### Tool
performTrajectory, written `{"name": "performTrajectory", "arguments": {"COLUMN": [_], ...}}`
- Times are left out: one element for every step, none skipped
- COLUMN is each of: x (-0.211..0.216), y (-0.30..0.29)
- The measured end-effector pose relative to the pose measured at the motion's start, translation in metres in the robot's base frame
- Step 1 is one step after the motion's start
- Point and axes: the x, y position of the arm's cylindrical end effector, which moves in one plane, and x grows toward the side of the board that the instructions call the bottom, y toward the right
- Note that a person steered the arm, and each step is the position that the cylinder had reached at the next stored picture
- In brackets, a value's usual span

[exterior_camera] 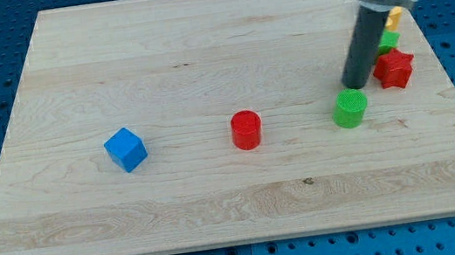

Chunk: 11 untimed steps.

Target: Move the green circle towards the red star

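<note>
Okay, our tip [354, 86], no jaws to open or close, sits just behind the green circle [350, 108], red star [394, 68] near right.

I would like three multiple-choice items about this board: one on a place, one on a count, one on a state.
1. Where is the blue cube block?
A. the view's left
B. the view's right
C. the view's top

2. How many red blocks show?
A. one
B. two
C. three

3. My tip stands:
A. just above the green circle block
B. beside the blue cube
C. far from all blocks

Key: 1 A, blue cube block lies left; 2 B, red cylinder block and red star block; 3 A, my tip nears the green circle block.
</note>
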Motion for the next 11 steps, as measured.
{"name": "performTrajectory", "arguments": {"x": [0.002,0.018,0.057,0.076,0.076,0.072,0.073,0.085,0.071,0.049,0.029], "y": [-0.051,-0.071,-0.072,-0.044,0.003,0.044,0.054,0.018,-0.028,-0.031,0.007]}}
